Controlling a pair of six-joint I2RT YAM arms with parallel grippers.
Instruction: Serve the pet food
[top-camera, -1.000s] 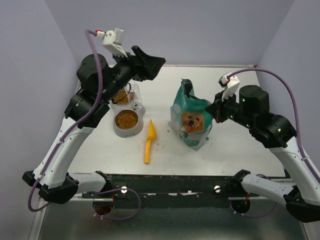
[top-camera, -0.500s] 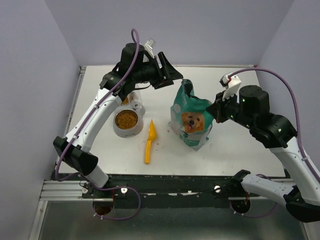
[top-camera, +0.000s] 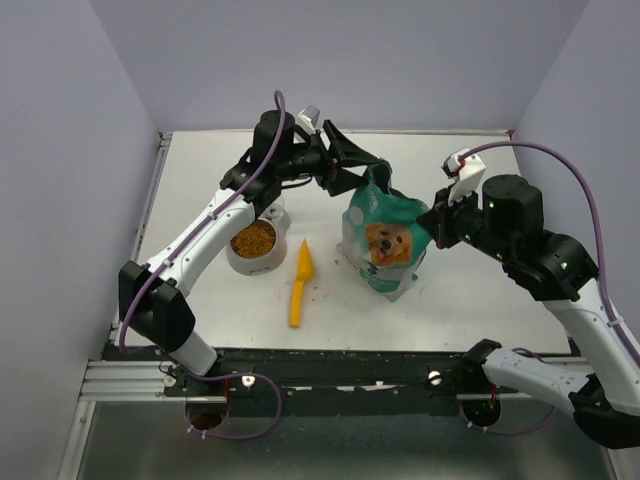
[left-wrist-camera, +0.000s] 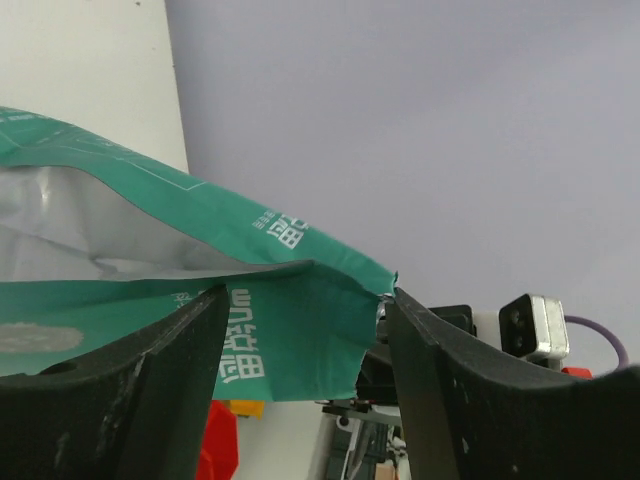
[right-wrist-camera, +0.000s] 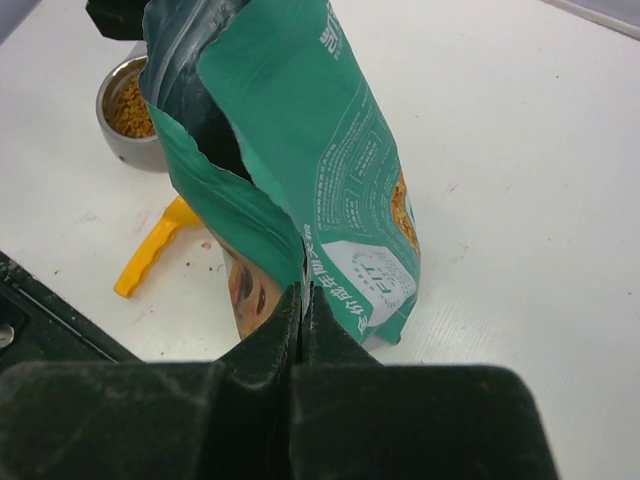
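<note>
The bag (top-camera: 383, 238) stands upright on the table (top-camera: 470, 300), its torn top gaping. The right gripper (right-wrist-camera: 301, 300) is at the bag's right side, its jaws closed tight on the bag's side seam, near the top. The left gripper (top-camera: 362, 172) is at the bag's top rear corner with its jaws spread wide. In the left wrist view the green top edge runs across the gap between the two fingers (left-wrist-camera: 170, 390), and the corner of that edge lies right by the other finger (whether it actually touches is hard to tell). It has hold of nothing.

The kibble (top-camera: 253, 240) sits in a metal bowl (top-camera: 232, 262) well to the left of the bag, filling it near to the rim. The left arm passes over the space behind the bowl. Between bowl and bag lies a yellow scoop (top-camera: 300, 283), flat on the table, its handle towards the near edge. A few loose crumbs are scattered beside the scoop on the bag's side.
</note>
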